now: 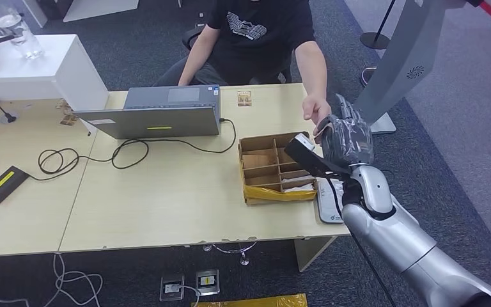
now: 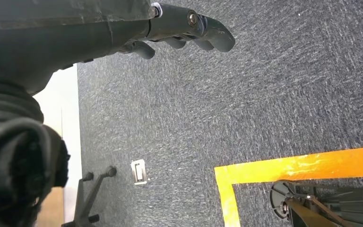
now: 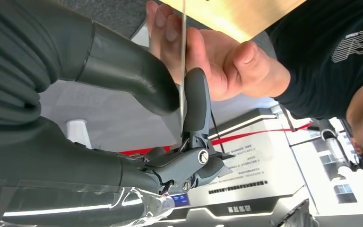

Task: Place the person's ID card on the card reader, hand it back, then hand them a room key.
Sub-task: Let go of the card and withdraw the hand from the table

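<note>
Pale wood tabletop (image 1: 166, 204) runs across the head view. At its left end lies a black box with a yellow label (image 1: 3, 183), its black cable (image 1: 57, 158) looping towards a grey laptop (image 1: 156, 115) that stands open near the far edge. A small card (image 1: 244, 98) lies flat on the table just right of the laptop. Further right sits a cardboard divider box (image 1: 275, 167) with a yellow wrap along its near edge, and just beside it, at the table's right end, a white device (image 1: 328, 206) partly hidden by the arm. The left hand (image 2: 179, 28) hangs over dark carpet, its fingers slightly curled and apart, holding nothing. The right hand (image 1: 347, 137) is raised above the table's right end, and the right wrist view shows its thumb and a dark finger pinching a thin card (image 3: 183, 56) seen edge-on. A seated person's hand (image 1: 316, 110) meets that card, fingers on it at the end away from the robot's fingers.
</note>
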`<action>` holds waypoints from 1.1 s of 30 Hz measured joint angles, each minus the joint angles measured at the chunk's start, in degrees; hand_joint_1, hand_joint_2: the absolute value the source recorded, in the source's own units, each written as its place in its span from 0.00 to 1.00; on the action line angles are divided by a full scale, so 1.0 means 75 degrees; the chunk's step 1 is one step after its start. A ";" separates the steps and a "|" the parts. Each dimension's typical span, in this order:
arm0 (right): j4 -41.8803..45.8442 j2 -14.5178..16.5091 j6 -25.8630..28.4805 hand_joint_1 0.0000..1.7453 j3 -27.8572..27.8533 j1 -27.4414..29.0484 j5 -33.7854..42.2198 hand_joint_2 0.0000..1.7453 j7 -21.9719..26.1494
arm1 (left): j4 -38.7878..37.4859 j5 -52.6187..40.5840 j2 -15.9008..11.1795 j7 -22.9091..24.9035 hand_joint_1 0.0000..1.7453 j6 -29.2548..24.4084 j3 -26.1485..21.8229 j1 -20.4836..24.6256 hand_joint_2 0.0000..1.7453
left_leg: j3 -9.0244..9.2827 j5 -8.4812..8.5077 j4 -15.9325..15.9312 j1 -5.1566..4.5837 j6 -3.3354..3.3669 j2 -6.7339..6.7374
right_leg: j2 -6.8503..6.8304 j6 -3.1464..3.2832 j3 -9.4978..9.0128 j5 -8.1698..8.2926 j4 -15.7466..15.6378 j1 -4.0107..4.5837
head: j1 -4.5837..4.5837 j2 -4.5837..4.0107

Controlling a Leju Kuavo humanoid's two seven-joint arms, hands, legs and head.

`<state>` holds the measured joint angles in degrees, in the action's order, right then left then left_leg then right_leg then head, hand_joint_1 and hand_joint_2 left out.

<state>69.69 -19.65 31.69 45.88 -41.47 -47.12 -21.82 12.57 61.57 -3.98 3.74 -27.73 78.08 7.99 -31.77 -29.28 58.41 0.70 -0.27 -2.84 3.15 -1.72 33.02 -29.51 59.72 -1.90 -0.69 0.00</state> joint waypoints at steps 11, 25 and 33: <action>-0.0084 -0.0165 0.0106 0.00 -0.0001 0.0091 -0.0168 1.00 -0.0324 | 0.0000 0.0004 0.0008 0.0000 0.00 0.0005 0.0099 0.0000 0.00 | 0.0000 0.0000 0.0000 0.0000 0.0000 0.0000 | 0.0000 0.0000 0.0000 0.0000 0.0000 0.0000 | -0.0001 0.0000; -0.0055 -0.0484 -0.0184 0.00 -0.0045 0.0105 -0.0285 1.00 -0.0846 | 0.0000 0.0051 0.0006 0.0000 0.00 0.0008 0.0103 -0.0001 0.00 | 0.0001 0.0000 0.0001 -0.0001 0.0000 -0.0001 | -0.0001 0.0000 0.0001 0.0000 -0.0001 -0.0001 | -0.0001 0.0000; 0.0058 -0.1292 -0.0543 0.00 -0.0559 0.0228 0.1098 1.00 -0.1316 | 0.0000 0.0175 0.0007 -0.0001 0.00 0.0028 0.0103 -0.0007 0.00 | 0.0001 -0.0001 0.0004 -0.0002 0.0001 -0.0003 | -0.0002 -0.0001 0.0001 0.0000 -0.0004 -0.0002 | 0.0000 0.0000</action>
<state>70.12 -29.35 27.62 41.68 -39.77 -38.88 -31.69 12.57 62.88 -3.92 3.73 -27.52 78.86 7.93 -31.76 -29.28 58.44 0.69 -0.27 -2.86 3.13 -1.73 33.03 -29.51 59.69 -1.92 -0.69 0.00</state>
